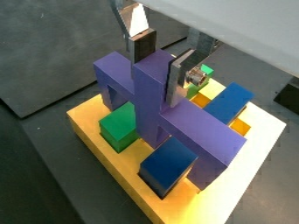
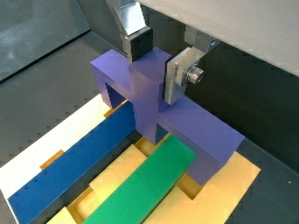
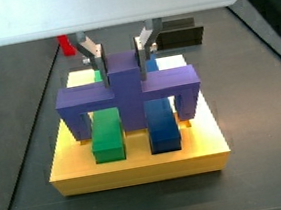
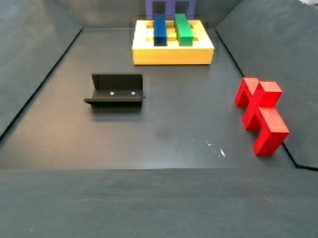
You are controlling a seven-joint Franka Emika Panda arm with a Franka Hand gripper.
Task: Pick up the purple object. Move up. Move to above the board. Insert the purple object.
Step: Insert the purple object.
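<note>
While the gripper point(image 3: 118, 50) straddles its stub, purple object point(image 3: 127, 91) hangs above board point(image 3: 138, 158).

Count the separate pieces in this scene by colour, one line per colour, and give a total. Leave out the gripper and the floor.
Purple: 1, the purple object, between the fingers of the gripper above the board
Yellow: 1, the board
Green: 1, the green bar
Blue: 1, the blue bar
Red: 1, the red block
Black: 1, the fixture
Total: 6
</note>
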